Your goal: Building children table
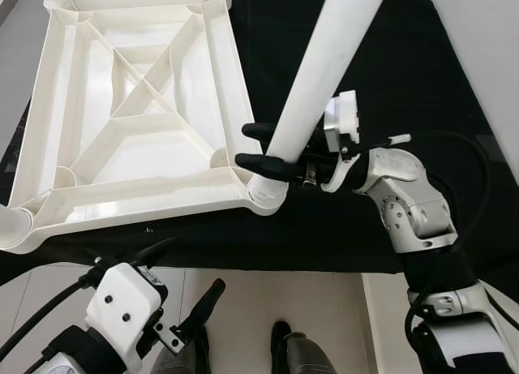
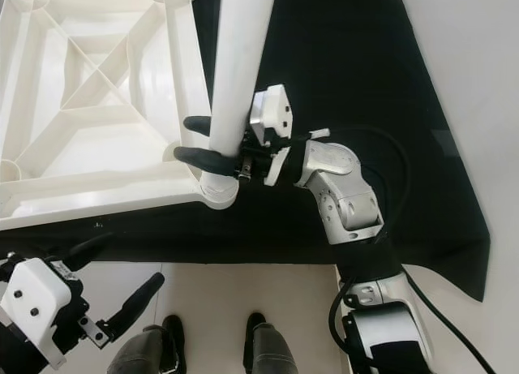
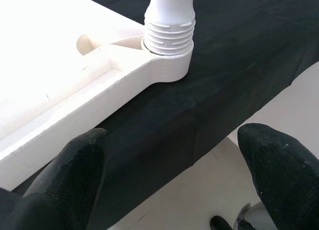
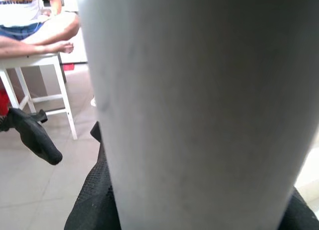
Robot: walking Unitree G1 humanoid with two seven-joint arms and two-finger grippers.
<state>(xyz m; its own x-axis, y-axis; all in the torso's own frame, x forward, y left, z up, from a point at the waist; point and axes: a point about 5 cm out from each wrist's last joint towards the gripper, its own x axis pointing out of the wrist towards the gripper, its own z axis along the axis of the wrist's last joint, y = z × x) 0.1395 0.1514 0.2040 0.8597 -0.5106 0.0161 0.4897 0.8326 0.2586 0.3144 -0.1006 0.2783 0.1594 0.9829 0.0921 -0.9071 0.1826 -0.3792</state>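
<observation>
The upturned white tabletop (image 1: 138, 114) lies on a black cloth (image 1: 381, 74). The right gripper (image 1: 261, 147) clasps the white leg (image 1: 312, 82) standing in its near right corner socket. The left gripper (image 1: 182, 289) hangs spread, empty, nearer.

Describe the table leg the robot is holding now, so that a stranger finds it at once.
On the black cloth lies an upside-down white tabletop. At its near right corner a long white leg stands in the socket, the right gripper clamped on it.
</observation>
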